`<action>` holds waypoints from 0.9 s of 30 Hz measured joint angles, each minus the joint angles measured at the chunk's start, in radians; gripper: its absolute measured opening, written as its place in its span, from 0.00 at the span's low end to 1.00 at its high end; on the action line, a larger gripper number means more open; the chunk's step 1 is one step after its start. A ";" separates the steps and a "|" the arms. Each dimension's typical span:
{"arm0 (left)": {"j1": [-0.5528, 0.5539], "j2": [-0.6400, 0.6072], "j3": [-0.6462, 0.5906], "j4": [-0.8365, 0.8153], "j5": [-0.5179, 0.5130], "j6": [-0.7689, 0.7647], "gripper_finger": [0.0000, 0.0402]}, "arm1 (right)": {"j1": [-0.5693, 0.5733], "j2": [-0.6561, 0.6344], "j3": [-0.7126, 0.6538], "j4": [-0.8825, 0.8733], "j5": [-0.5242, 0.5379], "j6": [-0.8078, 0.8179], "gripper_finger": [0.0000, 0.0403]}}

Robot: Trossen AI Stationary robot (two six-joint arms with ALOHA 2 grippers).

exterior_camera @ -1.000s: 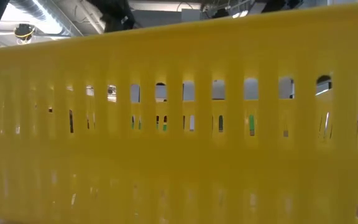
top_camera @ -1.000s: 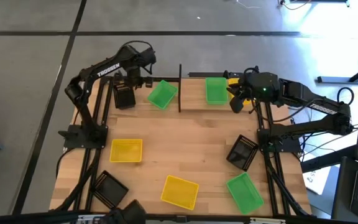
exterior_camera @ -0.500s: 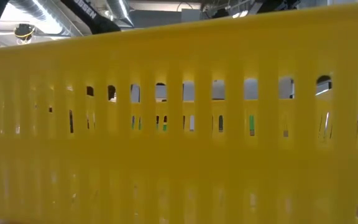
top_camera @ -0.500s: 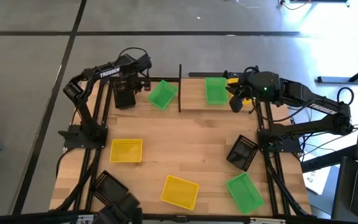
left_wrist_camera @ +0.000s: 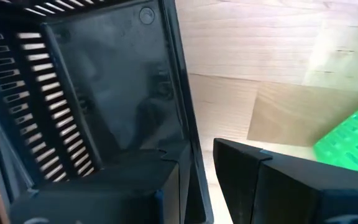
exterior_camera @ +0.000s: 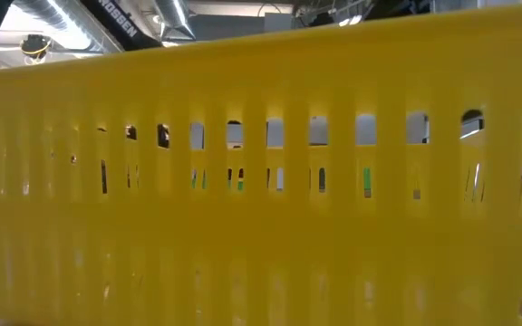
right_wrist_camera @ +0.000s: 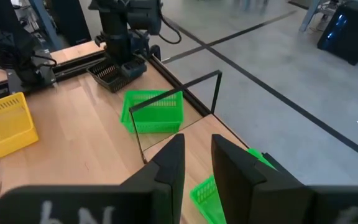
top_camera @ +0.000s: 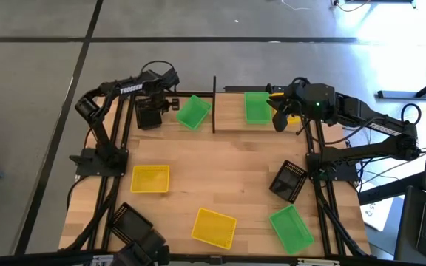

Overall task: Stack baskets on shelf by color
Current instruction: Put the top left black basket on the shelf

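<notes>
Left gripper (top_camera: 156, 106) we see open astride the wall of a black basket (top_camera: 148, 116) at the shelf's (top_camera: 228, 111) far left; right gripper (top_camera: 280, 113), fingers slightly parted and holding nothing, hovers beside a green basket (top_camera: 256, 107) on the shelf

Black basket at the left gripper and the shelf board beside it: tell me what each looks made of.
The black basket looks like moulded plastic with a glossy finish: light reflects off its smooth floor, and its wall has even slots. The left gripper has one jaw inside and one outside its wall. The shelf board looks like pale matt wood, perhaps veneer, with faint grain.
</notes>
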 joint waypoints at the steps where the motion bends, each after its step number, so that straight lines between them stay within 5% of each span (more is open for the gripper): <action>1: 0.000 0.000 -0.007 0.009 0.000 0.000 0.16 | 0.000 0.000 0.000 0.004 0.000 0.000 0.19; 11: 0.000 0.000 -0.088 0.060 0.001 0.154 0.15 | 0.000 0.000 0.000 0.043 0.001 0.004 0.19; 19: 0.000 0.000 -0.088 0.059 0.013 0.304 0.01 | 0.000 0.001 0.000 0.073 0.002 -0.054 0.19; 27: -0.068 0.000 0.018 -0.100 -0.001 0.638 0.00 | 0.000 0.000 0.000 0.084 0.002 -0.080 0.19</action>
